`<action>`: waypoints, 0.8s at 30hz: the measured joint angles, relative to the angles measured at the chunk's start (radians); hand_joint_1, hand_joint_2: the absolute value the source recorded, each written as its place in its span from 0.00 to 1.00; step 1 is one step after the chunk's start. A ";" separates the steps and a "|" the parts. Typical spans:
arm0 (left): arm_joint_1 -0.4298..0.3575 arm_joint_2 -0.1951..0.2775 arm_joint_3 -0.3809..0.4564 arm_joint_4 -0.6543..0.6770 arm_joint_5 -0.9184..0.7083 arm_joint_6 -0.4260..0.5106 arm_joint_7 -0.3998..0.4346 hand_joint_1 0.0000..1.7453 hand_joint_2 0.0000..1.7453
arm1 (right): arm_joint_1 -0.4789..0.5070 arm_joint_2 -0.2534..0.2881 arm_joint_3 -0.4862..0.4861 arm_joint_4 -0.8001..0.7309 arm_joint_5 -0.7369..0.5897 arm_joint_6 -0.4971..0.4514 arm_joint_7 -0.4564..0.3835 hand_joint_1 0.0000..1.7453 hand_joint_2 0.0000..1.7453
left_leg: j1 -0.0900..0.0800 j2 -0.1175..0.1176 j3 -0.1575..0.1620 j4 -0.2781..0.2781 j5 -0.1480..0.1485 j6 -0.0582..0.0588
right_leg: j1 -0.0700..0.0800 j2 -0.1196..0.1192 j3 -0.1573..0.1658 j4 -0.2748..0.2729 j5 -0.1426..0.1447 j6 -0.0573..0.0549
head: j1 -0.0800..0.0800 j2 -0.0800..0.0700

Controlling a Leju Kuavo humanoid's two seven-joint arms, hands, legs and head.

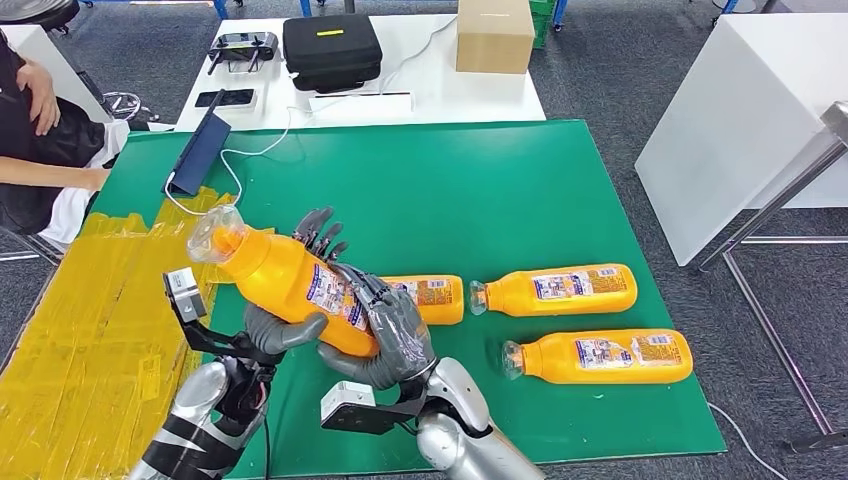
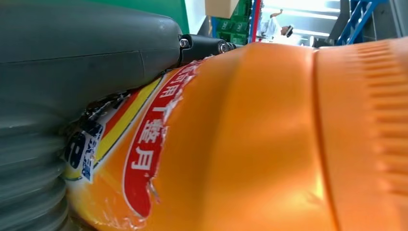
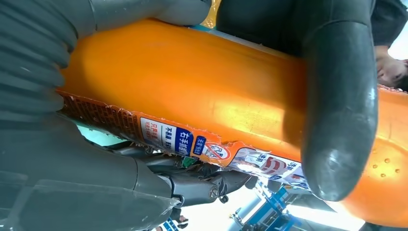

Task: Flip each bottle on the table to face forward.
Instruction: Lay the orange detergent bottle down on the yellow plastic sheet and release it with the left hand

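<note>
Both the left hand point(image 1: 283, 325) and the right hand point(image 1: 398, 335) grip the raised orange bottle point(image 1: 285, 282) above the green table point(image 1: 480, 200); it looks rigid, smooth, probably slippery, best grasped mid-body across its torn label.

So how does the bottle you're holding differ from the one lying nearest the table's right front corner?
The held bottle is off the green table, gripped by the left hand and right hand; the corner bottle lies flat, untouched. The held bottle tilts cap up and away; the corner bottle's cap points left. Both are orange with printed labels.
</note>
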 joint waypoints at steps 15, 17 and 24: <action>0.080 -0.006 -0.012 -0.038 -0.014 0.032 -0.011 1.00 1.00 | 0.047 -0.033 0.016 -0.018 -0.004 -0.017 -0.026 1.00 1.00 | 0.000 0.000 -0.002 0.000 0.000 0.000 | 0.000 0.000 -0.001 0.000 0.000 0.000 | 0.000 0.000; 0.081 -0.008 -0.012 -0.040 -0.015 0.034 -0.011 1.00 1.00 | 0.050 -0.034 0.018 -0.022 -0.004 -0.017 -0.027 1.00 1.00 | 0.000 0.000 -0.001 0.000 0.000 0.000 | 0.000 0.000 -0.001 0.000 0.000 0.000 | 0.000 0.000; 0.083 -0.012 -0.011 -0.041 -0.016 0.037 -0.011 1.00 1.00 | 0.053 -0.034 0.020 -0.024 -0.004 -0.017 -0.027 1.00 1.00 | 0.000 0.000 -0.001 0.000 0.000 0.000 | 0.000 0.000 -0.001 0.000 0.000 0.000 | 0.000 0.000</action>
